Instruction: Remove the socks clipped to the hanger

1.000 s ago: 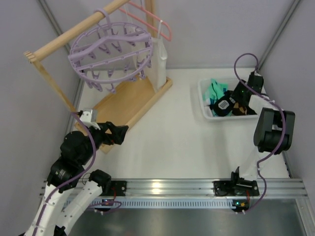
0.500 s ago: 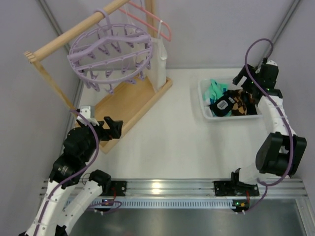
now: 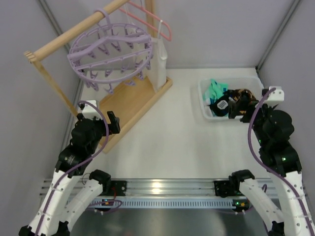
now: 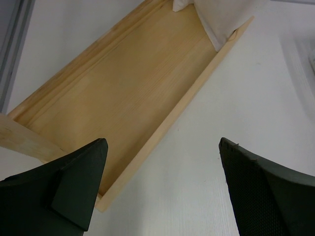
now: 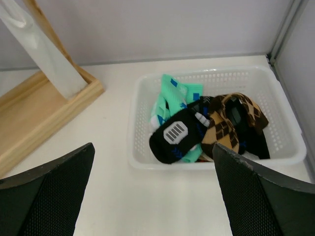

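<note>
The lavender ring hanger (image 3: pixel 110 54) hangs by its hook from the wooden rail, and its small clips dangle bare. The socks lie heaped in a white basket (image 5: pixel 140 162) at the right. Among them are a mint-green one (image 5: pixel 173 96), a black one with a white label (image 5: pixel 174 135) and a brown checked one (image 5: pixel 231 123); they also show in the top view (image 3: pixel 216 91). My right gripper (image 5: pixel 153 150) is open and empty, just on the near side of the basket (image 3: pixel 203 105). My left gripper (image 4: pixel 162 147) is open and empty over the near corner of the wooden base.
The wooden rail frame (image 3: pixel 69 34) stands at the back left on a flat wooden base (image 4: pixel 123 88). A thin pink coat hanger (image 3: pixel 152 19) and a long white cloth (image 3: pixel 160 64) hang beside the ring. Grey walls close in on the left, back and right.
My right arm has drawn back from over the basket to its near side, and its jaws have opened wide. My left arm has shifted slightly toward the back.
</note>
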You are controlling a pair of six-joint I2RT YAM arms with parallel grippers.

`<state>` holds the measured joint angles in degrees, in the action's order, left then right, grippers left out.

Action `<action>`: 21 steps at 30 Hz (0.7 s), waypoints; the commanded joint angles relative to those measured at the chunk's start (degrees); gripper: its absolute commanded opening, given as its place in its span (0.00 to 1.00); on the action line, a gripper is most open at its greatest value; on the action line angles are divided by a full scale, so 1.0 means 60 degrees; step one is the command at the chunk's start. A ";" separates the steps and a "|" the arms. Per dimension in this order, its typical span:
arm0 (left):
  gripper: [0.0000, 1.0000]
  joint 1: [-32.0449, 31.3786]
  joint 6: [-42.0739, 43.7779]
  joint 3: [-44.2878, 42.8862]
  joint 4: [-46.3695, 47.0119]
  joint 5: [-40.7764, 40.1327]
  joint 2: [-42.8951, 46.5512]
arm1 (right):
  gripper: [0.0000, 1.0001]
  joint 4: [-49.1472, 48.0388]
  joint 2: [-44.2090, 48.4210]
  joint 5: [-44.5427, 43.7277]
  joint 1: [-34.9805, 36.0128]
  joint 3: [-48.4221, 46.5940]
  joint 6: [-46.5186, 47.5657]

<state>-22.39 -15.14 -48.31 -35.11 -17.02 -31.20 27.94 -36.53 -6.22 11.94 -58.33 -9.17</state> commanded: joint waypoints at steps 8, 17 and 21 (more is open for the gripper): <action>0.99 0.1051 0.0164 0.0567 0.0549 0.0800 0.0732 | 0.99 0.1832 0.1985 -0.1365 0.0412 0.1063 0.0635; 0.98 0.1051 0.0047 0.0684 0.0535 0.0493 0.1435 | 0.99 0.2124 0.2735 -0.2273 0.1333 0.1576 0.0649; 0.98 0.1051 0.0047 0.0713 0.0549 0.0302 0.1859 | 1.00 0.2125 0.2851 -0.2596 0.1554 0.1591 0.0605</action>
<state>-16.47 -14.85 -44.45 -34.52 -13.85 -21.91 39.57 -19.77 -18.44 19.94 -48.64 -5.98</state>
